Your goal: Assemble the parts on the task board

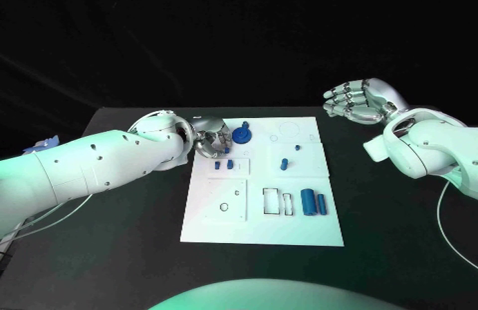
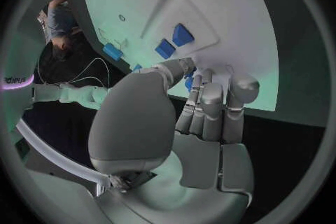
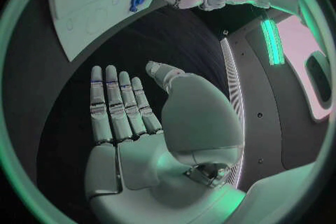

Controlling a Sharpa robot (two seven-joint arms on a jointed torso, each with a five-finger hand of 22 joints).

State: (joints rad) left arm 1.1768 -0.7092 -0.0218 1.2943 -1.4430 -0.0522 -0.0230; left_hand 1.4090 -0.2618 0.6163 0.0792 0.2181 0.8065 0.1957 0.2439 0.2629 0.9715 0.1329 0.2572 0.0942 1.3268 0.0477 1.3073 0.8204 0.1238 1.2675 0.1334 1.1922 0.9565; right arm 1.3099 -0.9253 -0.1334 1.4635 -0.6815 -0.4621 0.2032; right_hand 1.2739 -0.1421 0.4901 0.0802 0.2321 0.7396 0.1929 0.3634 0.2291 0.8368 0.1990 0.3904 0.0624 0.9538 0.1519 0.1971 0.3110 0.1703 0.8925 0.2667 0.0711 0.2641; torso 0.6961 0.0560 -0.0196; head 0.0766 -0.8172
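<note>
Sitting mid-frame, white rectangular task board point(image 1: 261, 220) carries small blue parts point(image 1: 311, 202) beside lower-right recesses, more near top. Left silver hand point(image 1: 210, 143) at board's upper-left edge, fingers curled; holding anything—cannot tell. Right silver hand point(image 1: 360, 101) upper right, off board, fingers apart, empty.

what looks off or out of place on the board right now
Nothing stands out. The task board lies flat and square on the table, and the blue parts sit tidily on it. The left robot hand works at the board's far corner; the right robot hand hovers open, off the board.
</note>
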